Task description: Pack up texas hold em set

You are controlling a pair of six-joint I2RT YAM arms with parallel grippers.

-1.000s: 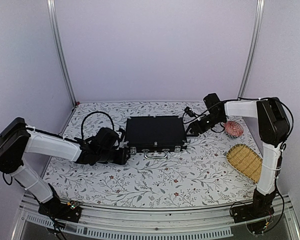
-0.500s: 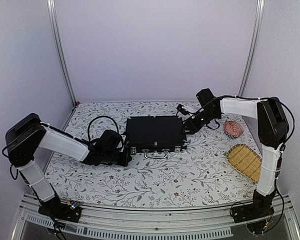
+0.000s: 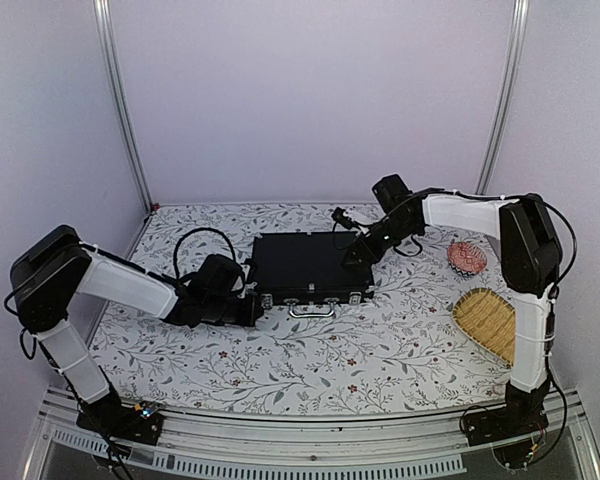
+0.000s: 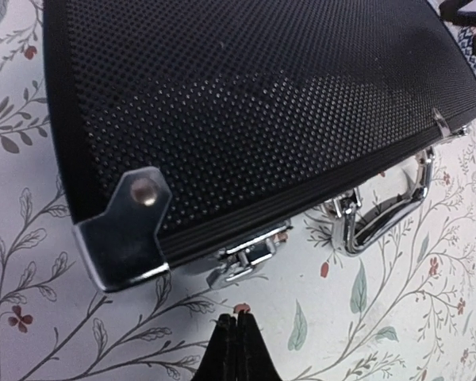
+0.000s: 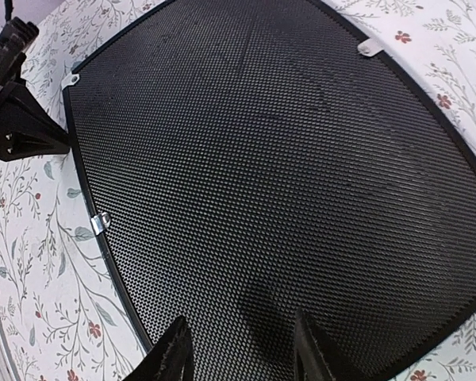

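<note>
The case (image 3: 310, 265) lies shut, with no chips or cards outside it; latching seems to remain. The left gripper (image 4: 236, 349), pinched together and empty, faces the case's latch (image 4: 250, 252). The right gripper (image 5: 239, 333) hangs with fingers parted above the case's lid.

**White shells, black joints**

Your left arm (image 3: 120, 285) and right arm (image 3: 460, 212) wear smooth white covers between bulky black joint housings. A thin black cable (image 3: 194, 229) loops off the left wrist. The left gripper's fingers (image 4: 224, 353) are matte black and tapered.
</note>
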